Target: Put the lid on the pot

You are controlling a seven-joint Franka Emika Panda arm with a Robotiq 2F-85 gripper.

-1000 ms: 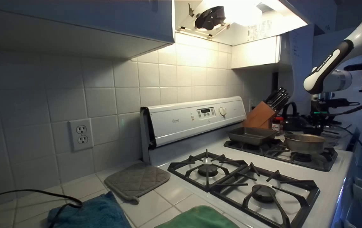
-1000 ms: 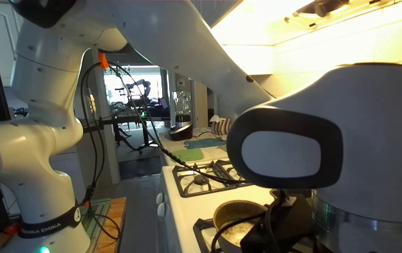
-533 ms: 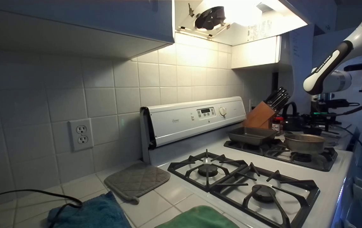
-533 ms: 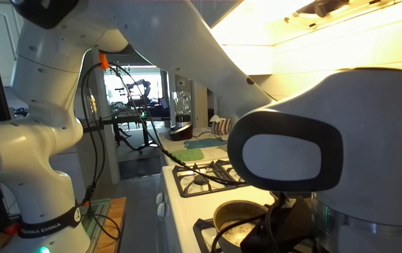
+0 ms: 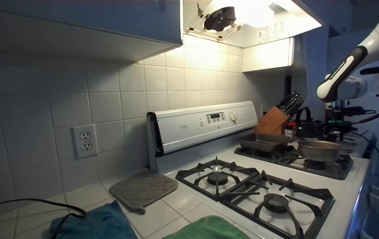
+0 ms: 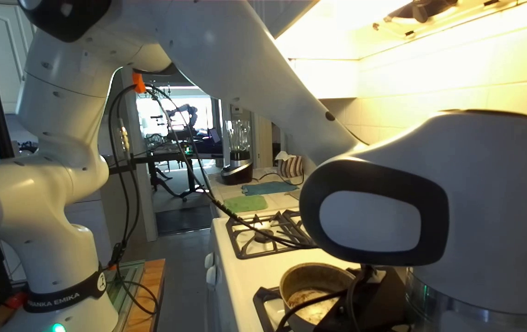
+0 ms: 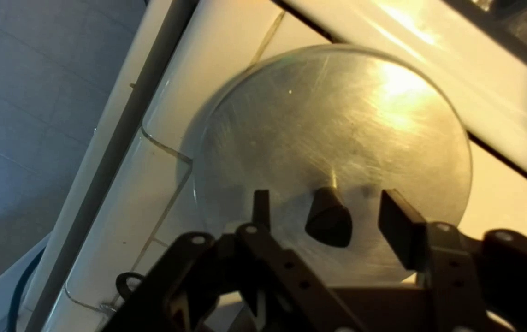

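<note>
Taking hold of the lid (image 7: 332,133) by its knob (image 7: 330,221) looks to be the step in hand. The lid lies on the tiled worktop (image 7: 231,37), between the rounded outer edge and the side that meets the stove (image 7: 498,90); its rim runs right up to that side, and whether it touches the stove I cannot tell. The gripper (image 7: 328,212) has hold of nothing: its jaws stand apart on either side of the knob, with a gap showing at each. The pot (image 5: 319,152) sits uncovered at the front corner of the stove nearest the gripper, as both exterior views show.

So the task seems to be in its early part, with the lift and the placing not yet done. Next, the jaws would need to close evenly on the knob, low enough to catch more than its tip; how deep they reach is hard to judge. A straight, level lift should then come before carrying the lid over the stove's edge and centring it on the pot.
</note>
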